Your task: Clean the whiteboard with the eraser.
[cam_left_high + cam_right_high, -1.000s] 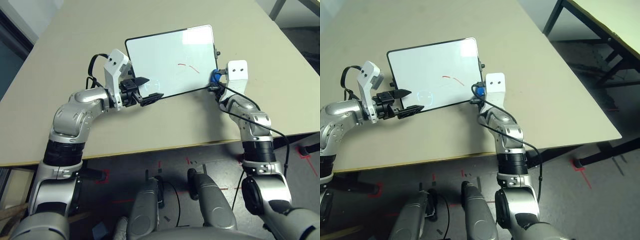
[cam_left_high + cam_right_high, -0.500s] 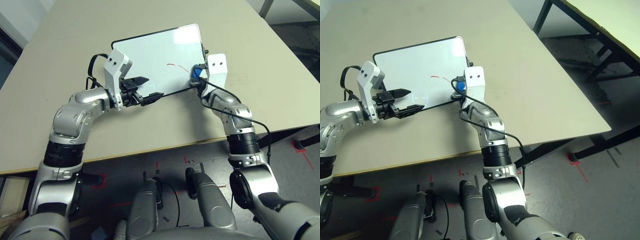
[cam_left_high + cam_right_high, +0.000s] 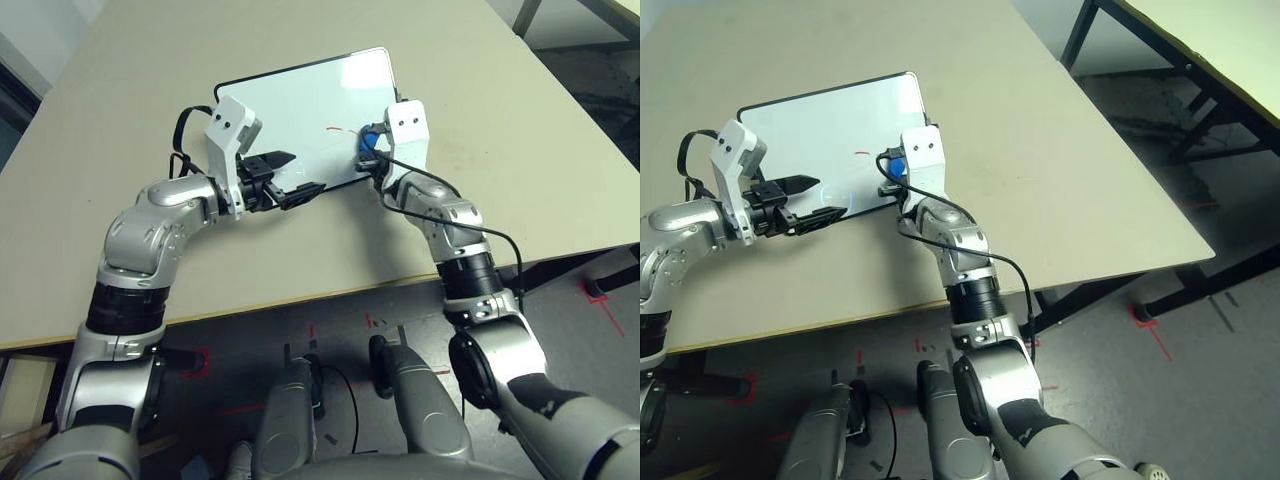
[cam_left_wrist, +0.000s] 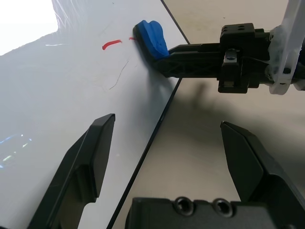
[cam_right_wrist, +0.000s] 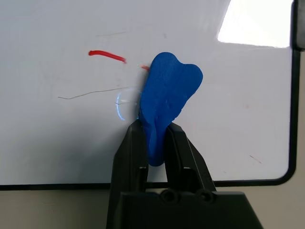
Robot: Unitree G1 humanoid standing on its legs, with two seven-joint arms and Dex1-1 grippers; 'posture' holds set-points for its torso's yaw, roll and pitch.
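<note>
1. Blue rubber sat pinched between the two black fingers of my right gripper (image 5: 153, 143), clamped tight on the eraser (image 5: 167, 95); its rounded end stuck out past the fingertips and pressed on the whiteboard (image 3: 300, 110).
2. Just ahead of that eraser tip, toward the board's middle, lay a short red stroke (image 5: 107, 56), with a tiny red fleck right at the eraser's edge. A thin grey scratch line (image 5: 90, 93) ran beside the fingers on the same side.
3. That was the relation I judged the next move by: the red mark lay along the board's long axis from the eraser, away from the near corner. A sideways sweep of the right arm across the surface would take it. The right arm was the nearer one and already carried the tool.
4. Farther out, the board's black frame and rounded corner lay close behind the gripper, so I had little room to pull back without leaving the surface.
5. My left gripper (image 4: 171, 148) hovered with its fingers spread wide and empty, astride the board's near long edge, one finger over the white surface, the other over the tan table (image 3: 470, 60). It looked ready to steady the board.
</note>
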